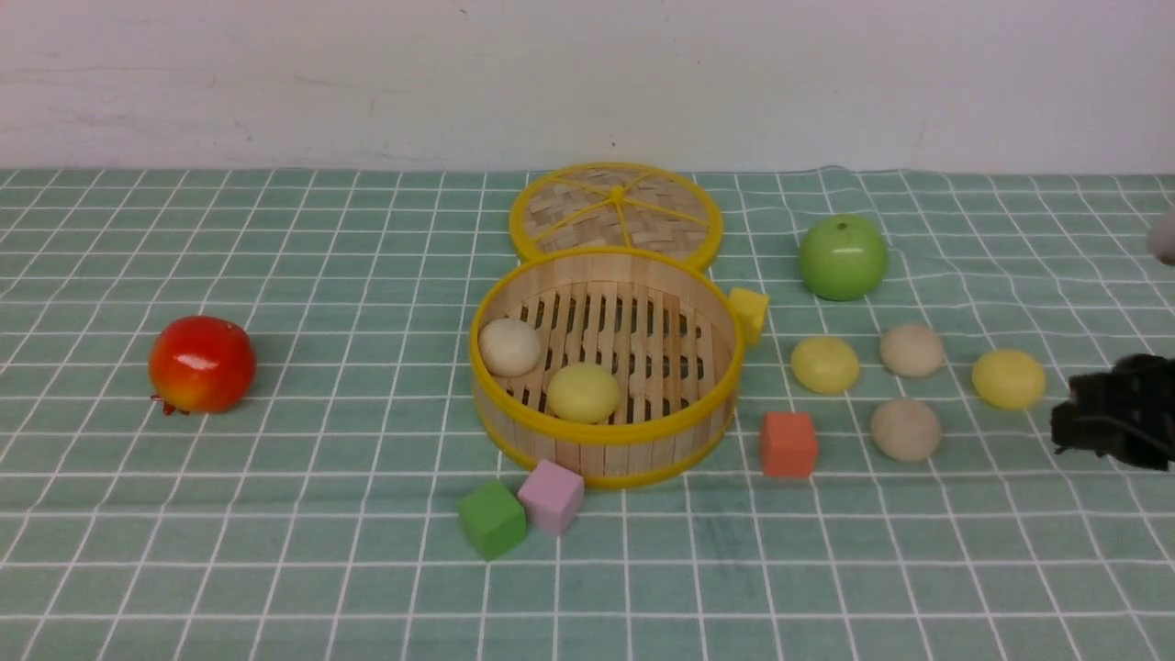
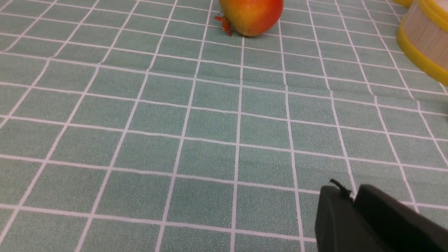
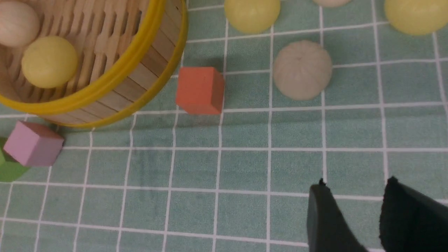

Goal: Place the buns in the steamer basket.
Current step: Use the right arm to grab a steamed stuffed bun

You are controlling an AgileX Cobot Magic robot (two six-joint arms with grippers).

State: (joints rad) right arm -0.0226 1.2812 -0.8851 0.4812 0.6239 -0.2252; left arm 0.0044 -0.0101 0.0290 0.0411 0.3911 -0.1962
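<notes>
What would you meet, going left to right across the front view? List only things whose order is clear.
red pomegranate → steamer basket → orange cube → nearer beige bun → rightmost yellow bun → right end effector

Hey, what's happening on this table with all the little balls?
A two-armed robot is putting small dome-shaped buns into the round bamboo steamer basket. One beige bun and one pale yellow bun already lie inside; two more yellow ones and two beige ones sit on the green checked cloth to its right. The robot's right gripper is open and empty beside them.
</notes>
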